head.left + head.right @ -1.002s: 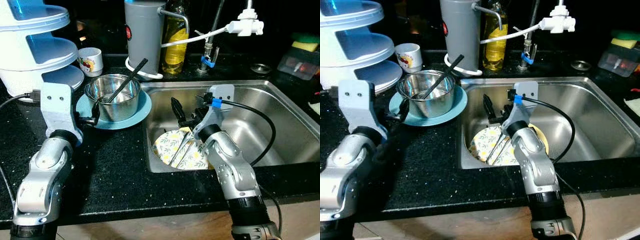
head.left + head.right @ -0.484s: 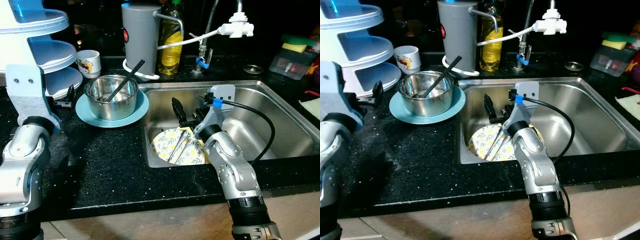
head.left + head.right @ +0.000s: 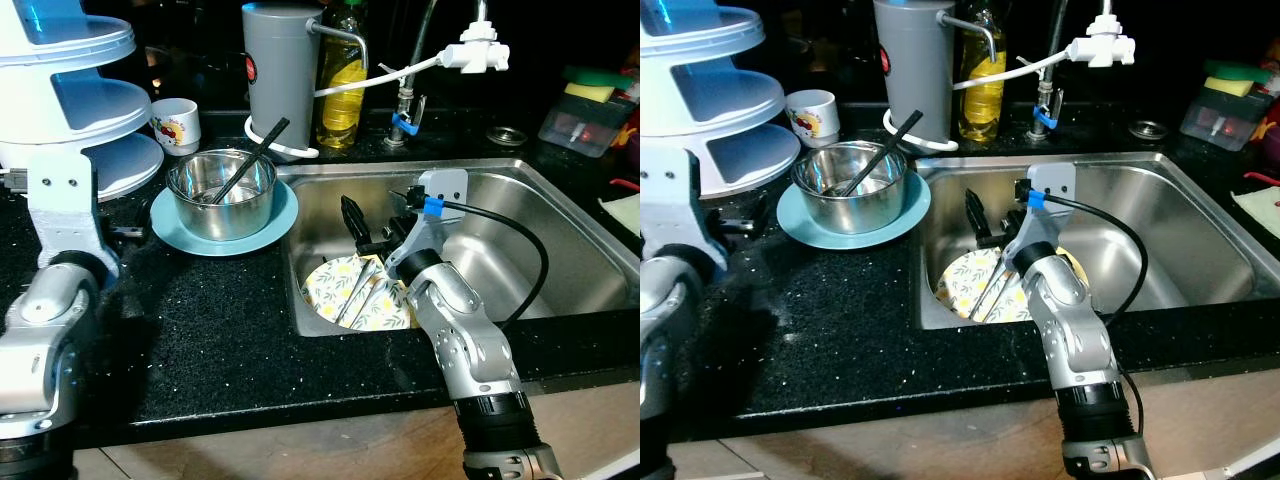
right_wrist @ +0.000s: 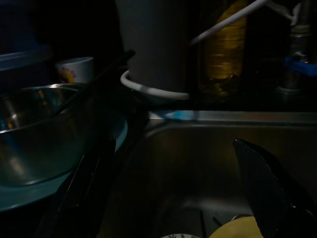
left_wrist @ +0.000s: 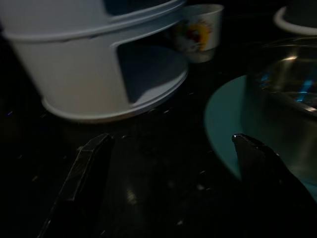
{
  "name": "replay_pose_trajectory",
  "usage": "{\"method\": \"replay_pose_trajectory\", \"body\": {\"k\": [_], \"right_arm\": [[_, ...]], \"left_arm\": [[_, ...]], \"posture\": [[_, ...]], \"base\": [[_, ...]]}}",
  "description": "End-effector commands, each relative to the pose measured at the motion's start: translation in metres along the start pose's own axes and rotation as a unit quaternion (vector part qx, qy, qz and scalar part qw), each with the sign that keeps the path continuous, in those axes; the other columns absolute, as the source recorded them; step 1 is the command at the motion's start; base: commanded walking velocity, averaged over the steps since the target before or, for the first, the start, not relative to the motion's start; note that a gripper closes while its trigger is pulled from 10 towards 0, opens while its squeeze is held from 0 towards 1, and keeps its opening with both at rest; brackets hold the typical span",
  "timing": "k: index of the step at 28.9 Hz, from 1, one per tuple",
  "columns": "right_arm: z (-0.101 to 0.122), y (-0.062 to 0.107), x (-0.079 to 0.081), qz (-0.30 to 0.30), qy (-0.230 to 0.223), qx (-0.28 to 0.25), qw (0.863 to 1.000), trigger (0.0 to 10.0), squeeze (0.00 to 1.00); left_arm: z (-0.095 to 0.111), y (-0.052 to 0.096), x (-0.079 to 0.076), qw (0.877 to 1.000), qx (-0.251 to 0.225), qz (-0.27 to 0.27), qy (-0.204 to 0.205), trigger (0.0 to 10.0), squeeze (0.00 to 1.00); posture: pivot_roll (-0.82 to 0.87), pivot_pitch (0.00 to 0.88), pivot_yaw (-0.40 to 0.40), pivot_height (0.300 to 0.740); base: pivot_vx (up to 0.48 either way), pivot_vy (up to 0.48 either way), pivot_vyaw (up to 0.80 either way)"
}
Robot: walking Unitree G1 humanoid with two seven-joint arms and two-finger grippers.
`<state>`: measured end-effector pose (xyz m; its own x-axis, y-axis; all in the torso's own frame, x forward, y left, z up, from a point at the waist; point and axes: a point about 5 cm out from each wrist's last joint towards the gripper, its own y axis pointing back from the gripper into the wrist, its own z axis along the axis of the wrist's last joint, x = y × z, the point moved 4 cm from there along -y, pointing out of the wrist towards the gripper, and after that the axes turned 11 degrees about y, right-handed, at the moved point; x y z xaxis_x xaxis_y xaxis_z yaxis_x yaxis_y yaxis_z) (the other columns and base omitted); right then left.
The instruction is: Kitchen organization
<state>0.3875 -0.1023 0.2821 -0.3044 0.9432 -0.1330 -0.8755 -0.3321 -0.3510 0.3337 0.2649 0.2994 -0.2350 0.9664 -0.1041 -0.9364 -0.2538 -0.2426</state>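
Observation:
A steel bowl (image 3: 222,190) with a black utensil (image 3: 256,150) leaning in it stands on a teal plate (image 3: 271,226) on the black counter. In the sink (image 3: 560,250) lies a floral plate (image 3: 325,290) with cutlery (image 3: 356,294) across it. My right gripper (image 3: 375,222) is open over the sink, well above the floral plate, holding nothing. My left gripper (image 5: 171,144) is open and low over the counter left of the teal plate, between it and the white tiered stand (image 5: 89,64).
A small printed cup (image 3: 176,121), a grey canister (image 3: 283,65) and a yellow oil bottle (image 3: 340,85) line the back of the counter. A white faucet head (image 3: 478,55) reaches over the sink. A container with sponges (image 3: 592,118) sits at the far right.
My left arm has drawn back to the left, away from the teal plate and bowl. The right gripper has stayed over the sink.

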Motion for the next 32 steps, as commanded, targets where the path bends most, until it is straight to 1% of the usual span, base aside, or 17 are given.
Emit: {"method": "replay_pose_trajectory", "body": {"k": [1, 2, 3, 4, 9, 13, 15, 19, 20, 25, 26, 27, 28, 29, 30, 31, 32], "right_arm": [[-0.003, 0.000, -0.001, 0.002, 0.003, 0.008, 1.000, 10.0, 0.00], [-0.003, 0.000, 0.000, 0.002, 0.003, 0.009, 1.000, 10.0, 0.00], [-0.003, 0.000, 0.000, 0.004, 0.002, 0.010, 1.000, 10.0, 0.00], [-0.004, 0.000, 0.001, 0.006, 0.002, 0.011, 1.000, 10.0, 0.00], [-0.004, 0.000, 0.001, 0.006, 0.002, 0.012, 1.000, 10.0, 0.00], [-0.004, 0.000, 0.002, 0.009, 0.002, 0.012, 1.000, 10.0, 0.00], [-0.004, 0.000, 0.003, 0.011, 0.002, 0.012, 1.000, 10.0, 0.00], [-0.004, 0.000, 0.003, 0.012, 0.002, 0.012, 1.000, 10.0, 0.00], [-0.004, 0.000, 0.003, 0.012, 0.002, 0.012, 1.000, 10.0, 0.00], [-0.004, -0.001, 0.003, 0.013, 0.001, 0.012, 1.000, 10.0, 0.00], [-0.004, -0.002, 0.004, 0.015, 0.001, 0.012, 1.000, 10.0, 0.00], [-0.004, -0.002, 0.004, 0.015, 0.001, 0.012, 1.000, 10.0, 0.00], [-0.004, -0.003, 0.004, 0.017, 0.001, 0.012, 1.000, 10.0, 0.00], [-0.004, -0.003, 0.004, 0.017, 0.001, 0.012, 1.000, 10.0, 0.00], [-0.004, -0.004, 0.005, 0.019, 0.001, 0.012, 1.000, 10.0, 0.00], [-0.004, -0.004, 0.005, 0.019, 0.001, 0.012, 1.000, 10.0, 0.00], [-0.004, -0.004, 0.006, 0.021, 0.001, 0.011, 1.000, 10.0, 0.00]], "left_arm": [[-0.011, 0.001, 0.005, 1.000, 0.022, 0.008, -0.003, 10.0, 0.00], [-0.013, 0.001, 0.008, 0.999, 0.030, 0.019, 0.012, 10.0, 0.00], [-0.014, 0.002, 0.009, 0.999, 0.031, 0.023, 0.014, 10.0, 0.00], [-0.012, 0.003, 0.011, 0.999, 0.024, 0.031, 0.013, 10.0, 0.00], [-0.011, 0.003, 0.012, 0.999, 0.019, 0.035, 0.011, 10.0, 0.00], [-0.007, 0.002, 0.022, 0.998, 0.011, 0.058, 0.003, 10.0, 0.00], [-0.006, 0.002, 0.029, 0.997, 0.013, 0.071, -0.009, 10.0, 0.00], [-0.006, 0.003, 0.032, 0.997, 0.014, 0.076, -0.015, 10.0, 0.00], [-0.005, 0.002, 0.034, 0.997, 0.015, 0.079, -0.022, 10.0, 0.00], [-0.002, 0.000, 0.036, 0.996, 0.017, 0.074, -0.040, 10.0, 0.00], [0.003, -0.004, 0.036, 0.997, 0.011, 0.062, -0.051, 10.0, 0.00], [0.003, -0.004, 0.036, 0.997, 0.011, 0.062, -0.051, 10.0, 0.00], [0.010, -0.009, 0.035, 0.997, -0.001, 0.051, -0.057, 10.0, 0.00], [0.010, -0.009, 0.035, 0.997, -0.001, 0.051, -0.057, 10.0, 0.00], [0.022, -0.014, 0.034, 0.997, -0.022, 0.042, -0.055, 10.0, 0.00], [0.022, -0.014, 0.034, 0.997, -0.022, 0.042, -0.055, 10.0, 0.00], [0.033, -0.019, 0.033, 0.997, -0.042, 0.032, -0.051, 10.0, 0.06]], "posture": [[0.05, 0.192, -0.032, 0.740], [0.05, 0.195, -0.034, 0.740], [0.05, 0.197, -0.035, 0.740], [0.05, 0.199, -0.036, 0.740], [0.05, 0.199, -0.037, 0.740], [0.05, 0.201, -0.037, 0.740], [0.05, 0.200, -0.039, 0.740], [0.05, 0.201, -0.040, 0.740], [0.05, 0.201, -0.041, 0.740], [0.05, 0.199, -0.044, 0.740], [0.05, 0.199, -0.044, 0.740], [0.05, 0.199, -0.044, 0.740], [0.05, 0.198, -0.048, 0.740], [0.05, 0.198, -0.048, 0.740], [0.05, 0.198, -0.048, 0.740], [0.05, 0.198, -0.048, 0.740], [0.05, 0.198, -0.048, 0.740]], "base": [[0.000, -0.480, 0.00], [0.000, 0.000, 0.00], [0.000, 0.000, 0.00], [0.000, 0.000, 0.00], [0.000, 0.000, 0.00], [0.000, 0.000, 0.00], [0.000, 0.000, 0.00], [0.000, 0.000, 0.00], [0.000, 0.000, 0.00], [0.000, 0.000, 0.00], [0.000, 0.000, 0.00], [0.000, 0.000, 0.00], [0.000, 0.000, 0.00], [0.000, 0.000, 0.00], [0.000, 0.000, 0.00], [0.000, 0.000, 0.00], [0.000, 0.000, 0.00]]}}
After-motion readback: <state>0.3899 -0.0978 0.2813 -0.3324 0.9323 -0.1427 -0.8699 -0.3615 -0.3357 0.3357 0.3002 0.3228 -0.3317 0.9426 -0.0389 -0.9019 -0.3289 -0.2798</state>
